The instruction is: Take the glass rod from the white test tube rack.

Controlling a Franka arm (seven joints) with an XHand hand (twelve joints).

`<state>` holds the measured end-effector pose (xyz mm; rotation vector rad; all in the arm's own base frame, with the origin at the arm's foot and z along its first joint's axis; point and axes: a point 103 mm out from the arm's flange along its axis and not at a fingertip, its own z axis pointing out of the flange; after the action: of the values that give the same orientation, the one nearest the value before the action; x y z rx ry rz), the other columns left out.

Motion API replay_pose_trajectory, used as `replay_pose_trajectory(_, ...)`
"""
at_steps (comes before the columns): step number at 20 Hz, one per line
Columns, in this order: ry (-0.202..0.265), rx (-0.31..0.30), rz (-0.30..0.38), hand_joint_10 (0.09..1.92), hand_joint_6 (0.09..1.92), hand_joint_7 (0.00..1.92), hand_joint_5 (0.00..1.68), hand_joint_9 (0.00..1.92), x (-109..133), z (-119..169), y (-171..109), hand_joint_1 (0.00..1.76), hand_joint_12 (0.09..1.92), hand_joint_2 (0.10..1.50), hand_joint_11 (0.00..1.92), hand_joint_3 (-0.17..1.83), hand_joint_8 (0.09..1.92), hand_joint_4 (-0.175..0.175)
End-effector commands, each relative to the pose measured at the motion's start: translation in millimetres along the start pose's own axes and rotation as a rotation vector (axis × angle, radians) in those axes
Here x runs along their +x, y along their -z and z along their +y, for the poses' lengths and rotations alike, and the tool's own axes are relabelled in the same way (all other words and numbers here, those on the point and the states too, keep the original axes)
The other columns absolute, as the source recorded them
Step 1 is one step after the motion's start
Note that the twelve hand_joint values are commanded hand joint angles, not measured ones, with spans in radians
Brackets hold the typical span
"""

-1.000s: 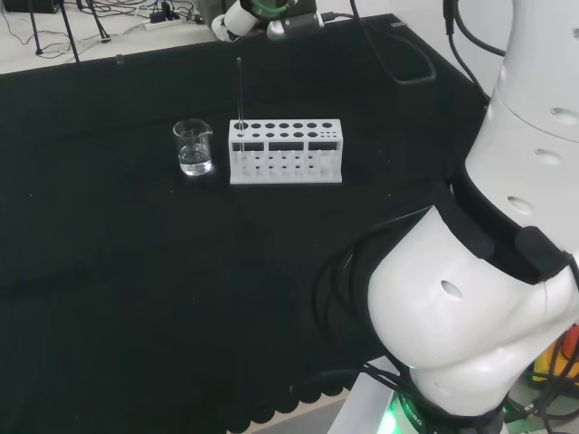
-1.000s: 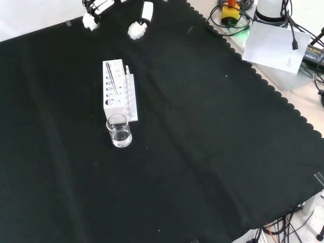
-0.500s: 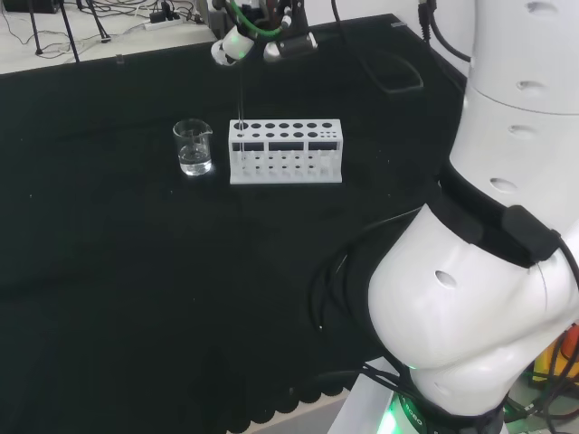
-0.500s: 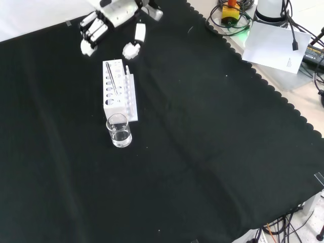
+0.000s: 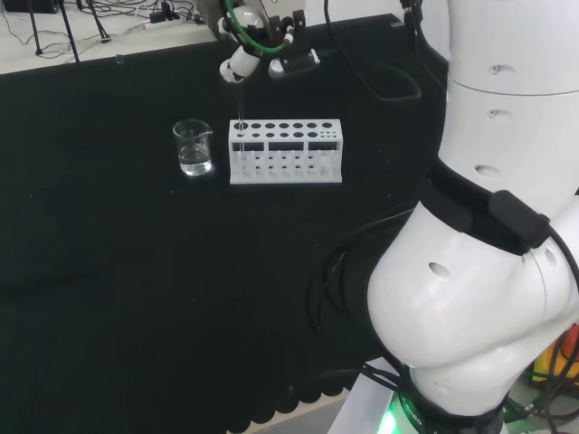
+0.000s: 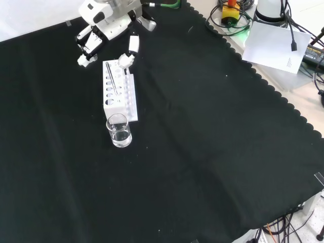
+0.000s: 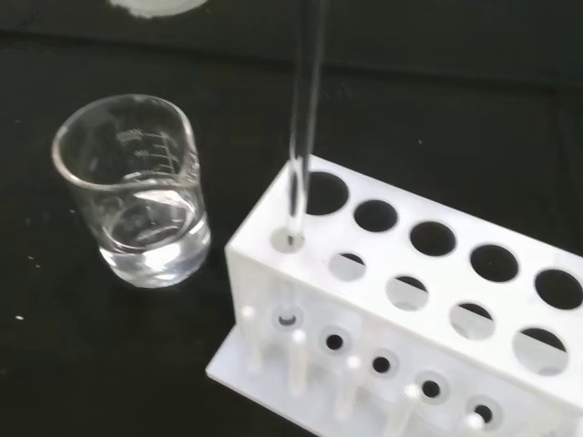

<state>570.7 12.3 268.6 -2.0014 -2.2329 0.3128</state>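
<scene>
Standing upright in the end hole of the white rack [image 6: 115,91] nearest the beaker [image 6: 119,130], the glass rod [image 7: 305,109] is untouched. Hand [image 6: 109,23] hovers over the rack's beaker end near the cloth's [image 6: 202,152] far edge, fingers spread and relaxed, grasping nothing. Beaker holds some clear liquid.
</scene>
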Motion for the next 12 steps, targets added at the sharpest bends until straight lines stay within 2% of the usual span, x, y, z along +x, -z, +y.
replay_pose_trajectory(1,-0.025,0.019,0.006,0.90,0.09,0.36,0.21,0.64,-13.7,0.6,-9.2,0.69,1.44,0.77,0.08,0.68,0.94,-0.142)
replay_pose_trajectory(12,-0.008,0.022,0.009,0.91,0.09,0.60,0.28,0.84,-5.8,-1.5,-14.2,0.70,1.42,0.79,0.15,0.67,0.96,-0.151)
